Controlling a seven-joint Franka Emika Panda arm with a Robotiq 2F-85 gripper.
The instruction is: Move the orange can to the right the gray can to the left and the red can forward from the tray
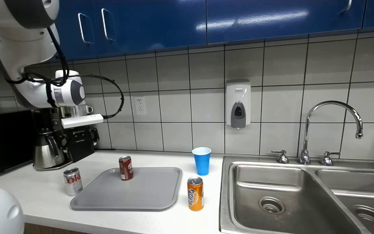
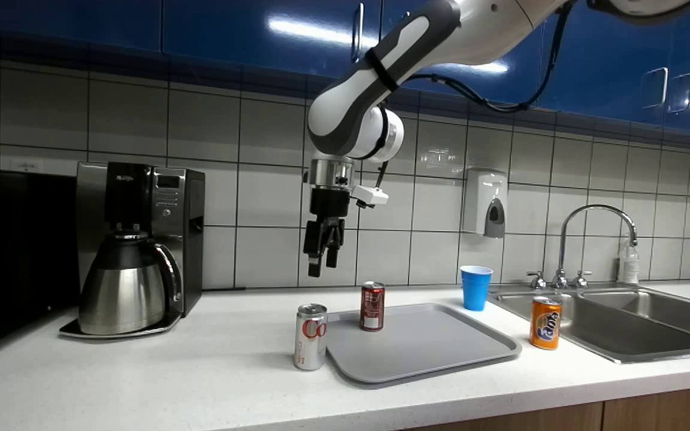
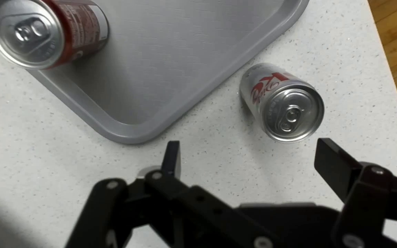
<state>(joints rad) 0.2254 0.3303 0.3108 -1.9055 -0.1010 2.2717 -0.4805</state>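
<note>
The red can (image 1: 126,168) (image 2: 372,307) (image 3: 81,26) stands upright on the gray tray (image 1: 151,195) (image 2: 429,353) (image 3: 171,69), toward its back left corner. Just off the tray's left side, the gray can (image 1: 73,182) (image 2: 310,338) (image 3: 293,112) is upright on the counter. The orange can (image 1: 195,195) (image 2: 545,323) rests upright on the counter right of the tray and is outside the wrist view. My gripper (image 2: 323,263) (image 3: 248,155) hangs above the counter, higher than the cans, with its fingers wide apart and nothing between them. It touches no can.
A blue cup (image 1: 202,161) (image 2: 475,287) stands behind the tray on the right. Beyond it is the steel sink (image 1: 226,195) with a faucet (image 1: 307,130). A coffee maker (image 2: 192,239) with its carafe (image 2: 123,293) stands at the back left, beside a dark microwave (image 1: 5,139).
</note>
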